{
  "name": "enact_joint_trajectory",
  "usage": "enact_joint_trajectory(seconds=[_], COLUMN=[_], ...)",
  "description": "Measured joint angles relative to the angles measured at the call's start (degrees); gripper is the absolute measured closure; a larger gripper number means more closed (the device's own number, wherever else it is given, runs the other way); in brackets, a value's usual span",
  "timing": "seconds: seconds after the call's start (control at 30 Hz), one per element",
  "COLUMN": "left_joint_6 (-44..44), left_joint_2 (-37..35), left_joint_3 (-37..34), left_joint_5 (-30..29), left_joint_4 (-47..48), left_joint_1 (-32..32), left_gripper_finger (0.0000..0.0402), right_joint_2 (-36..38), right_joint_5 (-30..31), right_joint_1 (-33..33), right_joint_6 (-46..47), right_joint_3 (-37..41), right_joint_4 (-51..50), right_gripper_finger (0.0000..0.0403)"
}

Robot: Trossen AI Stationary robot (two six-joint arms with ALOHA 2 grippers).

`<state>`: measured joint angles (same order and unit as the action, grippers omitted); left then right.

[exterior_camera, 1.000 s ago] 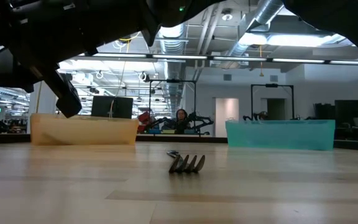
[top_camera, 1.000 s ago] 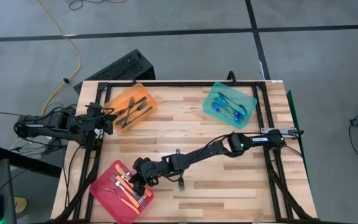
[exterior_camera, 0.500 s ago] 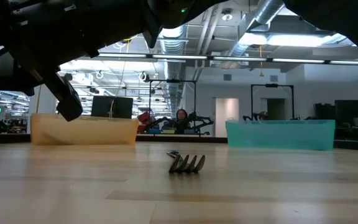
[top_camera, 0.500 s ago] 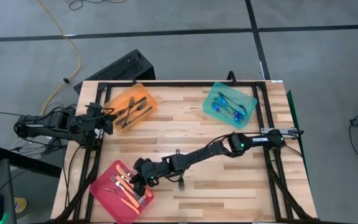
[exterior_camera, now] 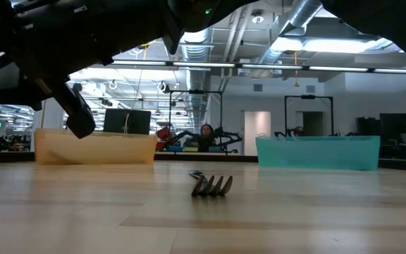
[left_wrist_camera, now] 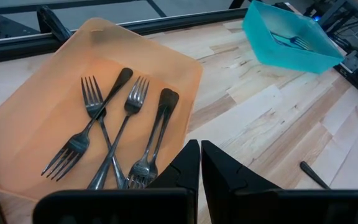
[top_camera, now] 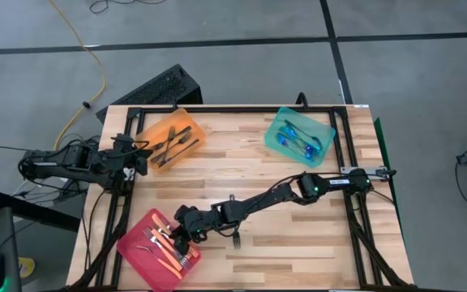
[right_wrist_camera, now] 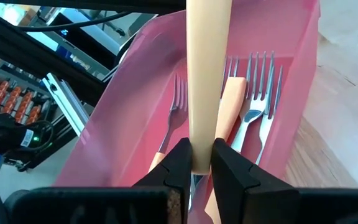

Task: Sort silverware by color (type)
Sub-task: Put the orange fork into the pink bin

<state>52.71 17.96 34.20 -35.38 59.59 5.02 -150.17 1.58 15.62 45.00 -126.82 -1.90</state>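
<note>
Right gripper (right_wrist_camera: 196,169) clamps an orange-handled fork (right_wrist_camera: 208,74) over the pink tray (right_wrist_camera: 135,124), handle pointing straight out from the fingers. Left gripper (left_wrist_camera: 200,163) closed, empty.

Right gripper (right_wrist_camera: 194,163) — jaws pinched — low

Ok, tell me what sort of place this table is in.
Most likely a robotics lab or workshop: bare concrete floor around the wooden table, exposed ceiling ducts overhead, and other framed workstations in the room behind.
</note>
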Motion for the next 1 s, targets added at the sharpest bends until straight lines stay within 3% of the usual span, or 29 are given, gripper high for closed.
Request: enact_joint_trajectory(seconds=[0.57, 1.0], left_joint_6=[0.0, 0.0], left_joint_2=[0.0, 0.0], left_joint_3=[0.0, 0.0], left_joint_5=[0.0, 0.0], left_joint_4=[0.0, 0.0], left_joint_1=[0.0, 0.0], left_gripper_finger=[0.0401, 0.0401], right_joint_2=[-0.1, -0.1], right_joint_5=[1.3, 1.3], right_joint_1=[0.0, 0.0], right_joint_6=[-2.9, -3.0], right_joint_3=[0.1, 0.1], right_joint_4=[1.5, 1.7], right_gripper_finger=[0.0324, 0.0276])
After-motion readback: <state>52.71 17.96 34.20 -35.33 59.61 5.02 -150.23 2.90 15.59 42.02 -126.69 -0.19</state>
